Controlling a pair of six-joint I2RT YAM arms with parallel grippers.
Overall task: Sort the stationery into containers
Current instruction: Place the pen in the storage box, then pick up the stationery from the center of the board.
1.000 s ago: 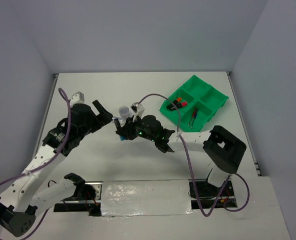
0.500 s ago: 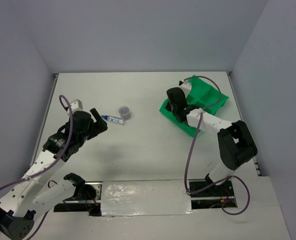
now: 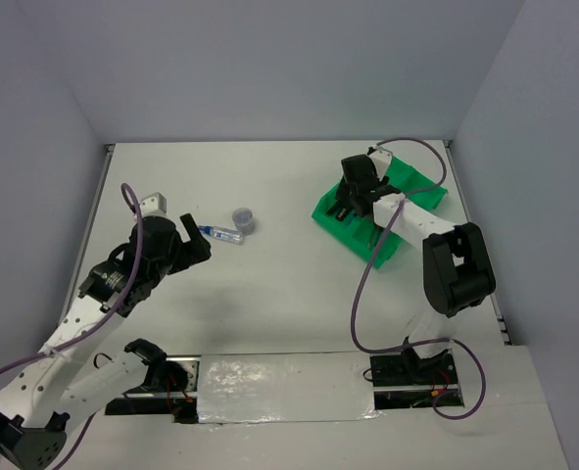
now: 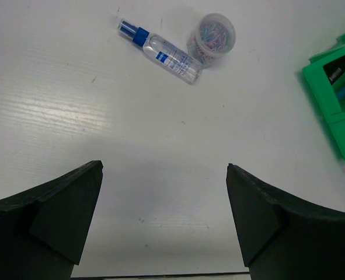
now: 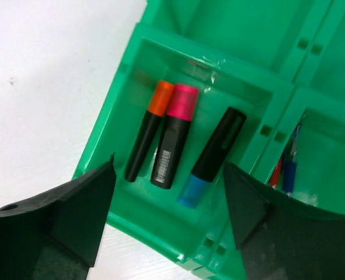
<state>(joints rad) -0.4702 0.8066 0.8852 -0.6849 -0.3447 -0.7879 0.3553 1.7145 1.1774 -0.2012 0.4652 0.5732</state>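
3 highlighters (image 5: 173, 135) are lying side by side in 1 box of the green tray (image 5: 121, 99), pens (image 5: 284, 169) in the next box. The right claw (image 5: 168, 175) is hanging open above them, holding nothing. The left claw (image 4: 164, 169) is hanging wide open over the table (image 4: 160, 116), near the clear-blue tube (image 4: 163, 51) and round tub (image 4: 212, 36).

White table (image 3: 289, 294), plain pale walls (image 3: 269, 69), seemingly even light

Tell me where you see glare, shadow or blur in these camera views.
Left wrist view: a soft sheen on the table, shadow beneath the left gripper, whose near fingers look soft. Right wrist view: highlighters sharp, a small glint on the green tray, the right gripper blurred. Top external view: even light, faint shadows.
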